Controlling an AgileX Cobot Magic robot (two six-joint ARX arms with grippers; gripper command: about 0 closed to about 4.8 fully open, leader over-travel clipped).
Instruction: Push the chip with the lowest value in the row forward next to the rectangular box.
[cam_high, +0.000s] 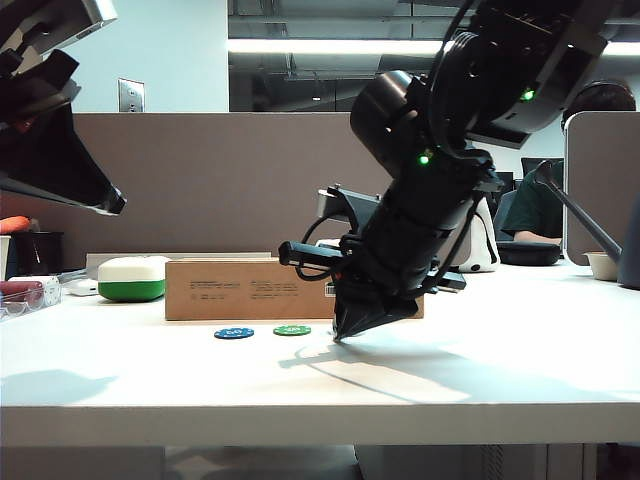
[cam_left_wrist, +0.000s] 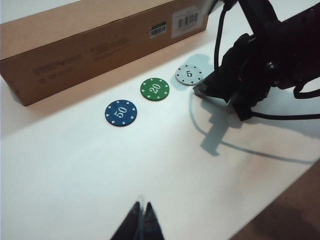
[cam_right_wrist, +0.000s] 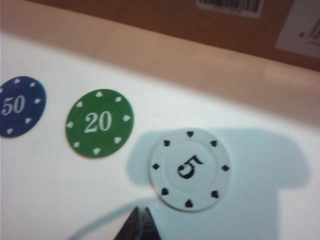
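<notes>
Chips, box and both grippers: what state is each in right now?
White chip: flat, face up, short of box.
Green chip: flat, in row.
Blue chip: flat, in row.
Box: lying flat, closed.
Right gripper: shut, tip beside white chip.
Left gripper: shut, raised.

The white chip (cam_right_wrist: 189, 168) reads 5, green chip (cam_right_wrist: 99, 123) 20, blue chip (cam_right_wrist: 20, 106) 50.

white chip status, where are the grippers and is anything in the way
Right gripper shut, low beside the white chip. Left gripper shut, high and clear. Chip in the row, short of the box. Path to the box open.
</notes>
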